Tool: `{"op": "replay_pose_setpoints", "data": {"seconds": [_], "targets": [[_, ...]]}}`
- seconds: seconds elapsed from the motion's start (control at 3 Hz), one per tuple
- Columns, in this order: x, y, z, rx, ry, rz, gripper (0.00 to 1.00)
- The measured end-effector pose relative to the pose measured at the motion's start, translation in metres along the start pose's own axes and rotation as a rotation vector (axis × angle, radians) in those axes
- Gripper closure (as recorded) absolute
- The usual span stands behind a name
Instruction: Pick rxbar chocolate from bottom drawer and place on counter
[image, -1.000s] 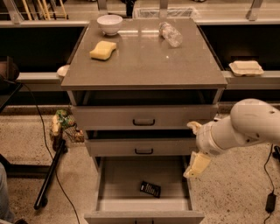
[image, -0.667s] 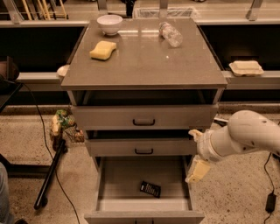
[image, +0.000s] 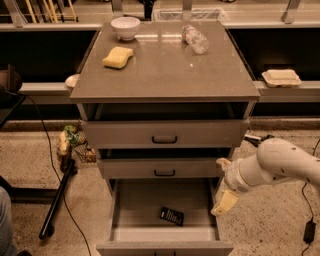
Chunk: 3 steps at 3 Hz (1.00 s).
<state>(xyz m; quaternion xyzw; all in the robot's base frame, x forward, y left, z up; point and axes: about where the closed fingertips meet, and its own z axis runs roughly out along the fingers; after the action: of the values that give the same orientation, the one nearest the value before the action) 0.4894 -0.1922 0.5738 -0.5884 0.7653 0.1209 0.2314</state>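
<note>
The rxbar chocolate (image: 172, 216) is a small dark bar lying flat on the floor of the bottom drawer (image: 150, 200), which is pulled wide open. My gripper (image: 223, 183) is at the drawer's right side, just outside its right wall, above and to the right of the bar. Its pale fingers (image: 225, 202) are spread apart and hold nothing. The white arm comes in from the right. The counter (image: 165, 75) is the glossy grey-brown top of the cabinet.
On the counter lie a yellow sponge (image: 118, 57), a white bowl (image: 125, 26) and a clear plastic bottle (image: 194, 38) on its side. The two upper drawers (image: 165, 134) stand slightly pulled out. A black stand and cables (image: 57, 200) are on the floor at left.
My gripper has moved down a little along the right side of the cabinet, toward the open bottom drawer. The bar has not moved.
</note>
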Motion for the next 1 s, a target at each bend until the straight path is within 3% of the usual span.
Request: {"op": "replay_pose_setpoints", "data": {"seconds": [0.33, 1.0], "targets": [[0.011, -0.007, 0.021, -0.004, -0.007, -0.016, 0.00], [0.049, -0.027, 0.099, -0.008, -0.036, -0.092, 0.00]]}}
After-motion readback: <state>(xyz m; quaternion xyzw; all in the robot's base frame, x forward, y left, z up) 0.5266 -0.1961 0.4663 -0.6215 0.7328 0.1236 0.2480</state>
